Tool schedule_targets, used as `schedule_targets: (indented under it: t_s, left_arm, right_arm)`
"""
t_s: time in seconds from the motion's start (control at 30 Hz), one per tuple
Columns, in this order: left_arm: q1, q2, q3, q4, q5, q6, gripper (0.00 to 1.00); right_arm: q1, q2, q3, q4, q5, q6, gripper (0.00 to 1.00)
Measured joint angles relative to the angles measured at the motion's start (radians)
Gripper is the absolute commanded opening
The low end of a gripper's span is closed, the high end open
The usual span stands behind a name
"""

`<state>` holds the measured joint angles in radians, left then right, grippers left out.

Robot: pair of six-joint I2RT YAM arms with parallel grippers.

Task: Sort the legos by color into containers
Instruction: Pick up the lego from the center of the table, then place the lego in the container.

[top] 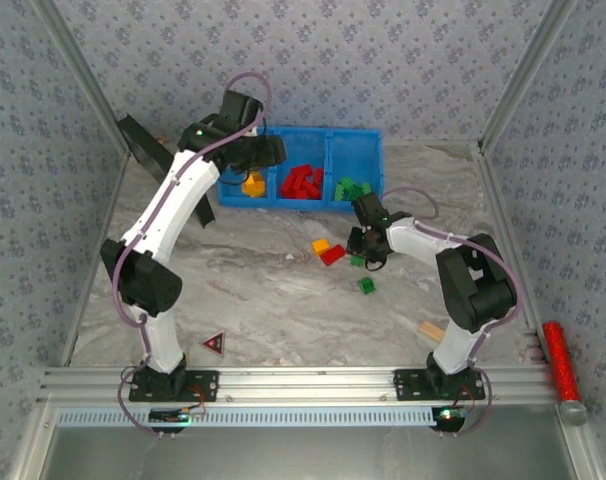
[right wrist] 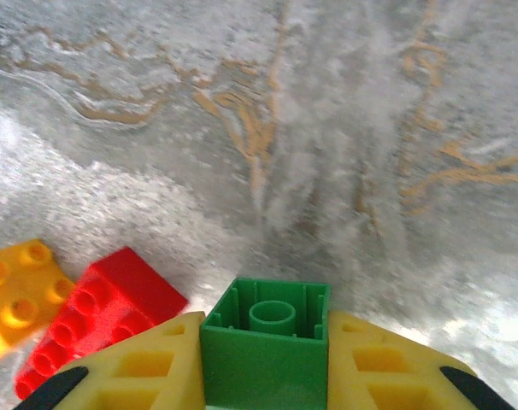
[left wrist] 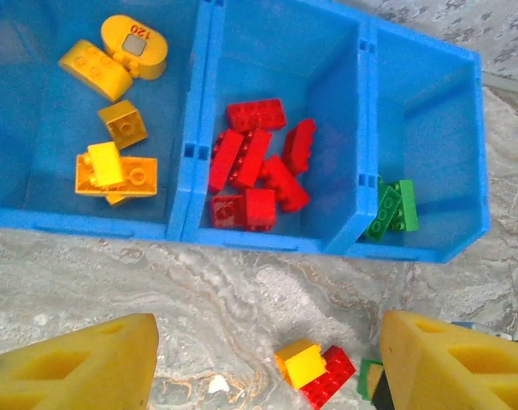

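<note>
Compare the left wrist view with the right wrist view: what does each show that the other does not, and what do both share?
Left wrist, not right: the blue bin holding orange-yellow bricks, red bricks and green bricks in separate compartments. Right wrist, not left: the right gripper clamped on a green brick. Both: a loose red brick beside a yellow brick on the marbled table.

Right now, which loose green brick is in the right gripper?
The green brick clamped beside the red brick; the other green brick lies alone, untouched.
</note>
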<state>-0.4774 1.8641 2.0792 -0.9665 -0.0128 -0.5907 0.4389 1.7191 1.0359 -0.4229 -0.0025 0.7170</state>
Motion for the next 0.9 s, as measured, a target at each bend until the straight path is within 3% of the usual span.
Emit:
schedule_targets:
  t_s: [0.27,0.47,0.7,0.9]
  left_arm:
    - [-0.025,-0.114,-0.219,0.031,0.004,0.035,0.69]
    - [-0.116,-0.136,-0.418,0.072,0.008,0.045,0.69]
    - [-0.203,-0.069,-0.519,0.165,0.049,-0.079,0.69]
    - [-0.219,0.029,-0.520,0.253,0.069,-0.229,0.70]
  right_arm:
    - [-0.009,-0.101,-0.009,-0.151,0.045,-0.076,0.24]
    - [-0.018,-0.169,0.101,-0.243,0.060,-0.146,0.25]
    - [-0.061,-0.137,0.319,-0.248,0.074,-0.249,0.26]
    - [-0.107,0.030,0.491,-0.167,0.073,-0.346,0.26]
